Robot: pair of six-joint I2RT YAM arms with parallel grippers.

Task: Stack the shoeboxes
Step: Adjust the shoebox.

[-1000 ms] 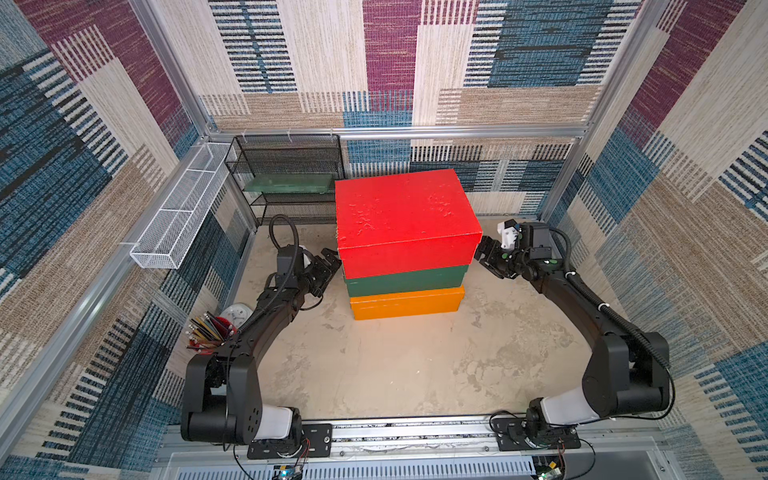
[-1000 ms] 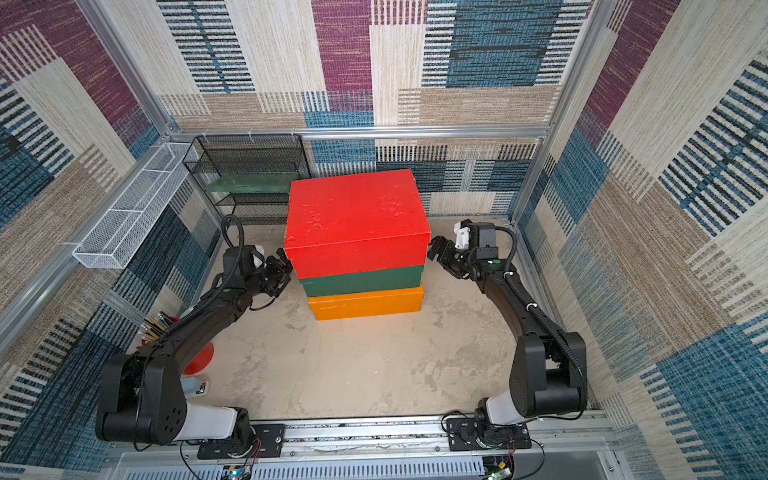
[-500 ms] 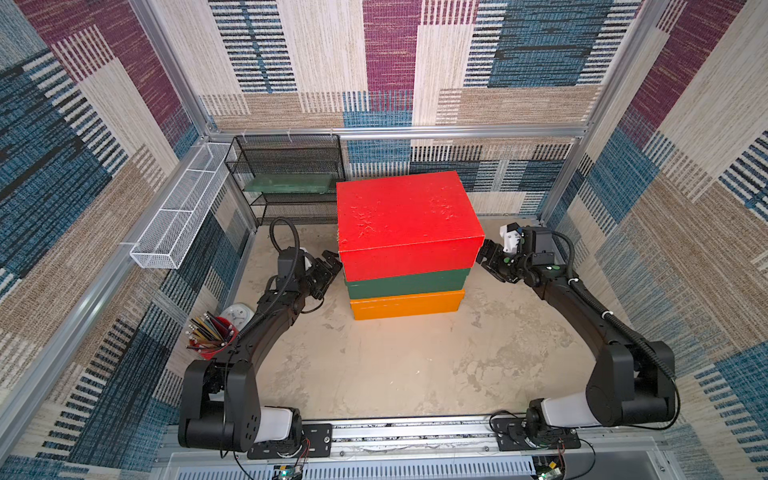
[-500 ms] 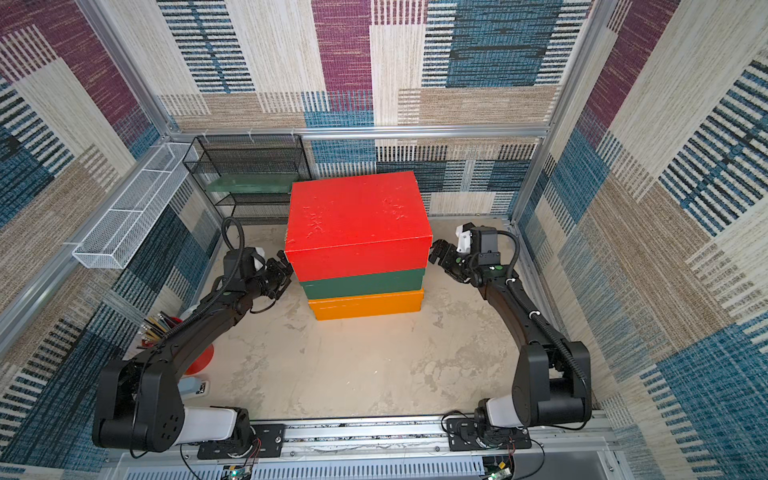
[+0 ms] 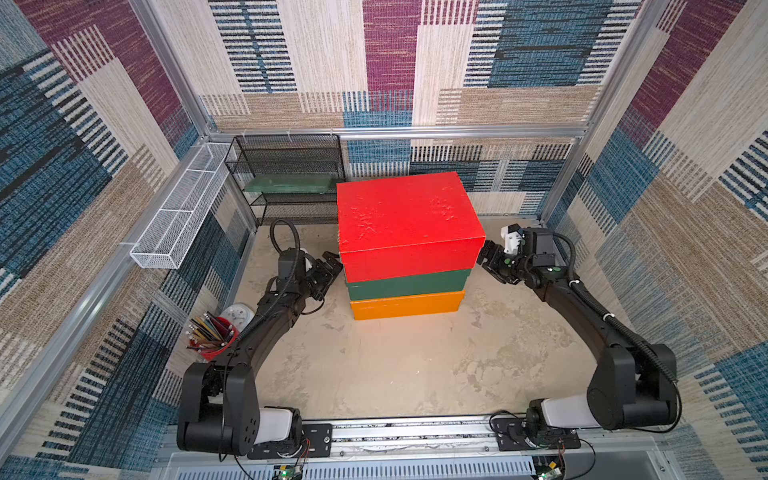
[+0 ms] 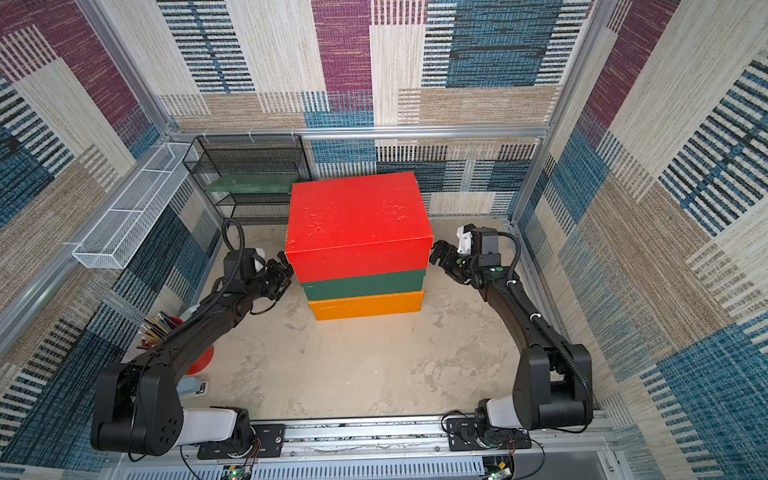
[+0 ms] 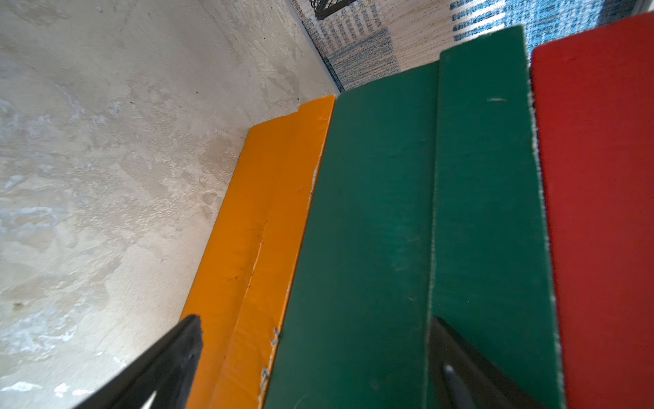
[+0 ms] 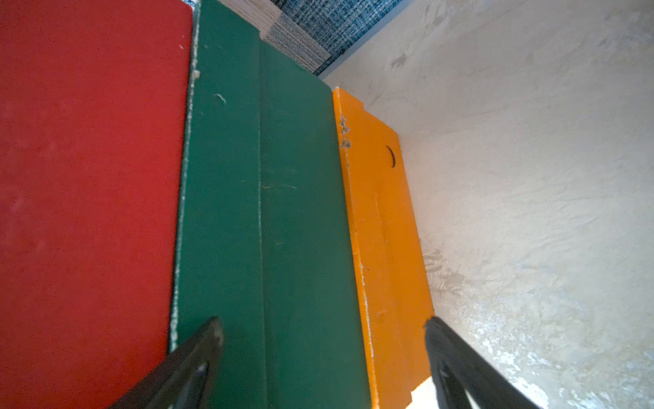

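Note:
The three shoeboxes stand in one stack in the middle of the floor in both top views: the red one (image 5: 403, 220) on top, the dark green one (image 5: 409, 282) under it, the orange one (image 5: 405, 305) at the bottom. My left gripper (image 5: 332, 270) is open at the stack's left end, level with the green box (image 7: 382, 212) and the orange box (image 7: 262, 212). My right gripper (image 5: 486, 259) is open just off the right end, facing the green box (image 8: 265, 177) and the orange box (image 8: 382, 212). Neither gripper holds anything.
A black mesh shelf (image 5: 286, 162) with a flat green board (image 5: 291, 183) stands at the back left. A white wire basket (image 5: 183, 208) hangs on the left wall. A red pencil cup (image 5: 212, 336) and a small white clock (image 5: 239, 313) sit by the left arm.
My right gripper has hardly moved beside the stack's right end. The left gripper and the boxes have hardly moved.

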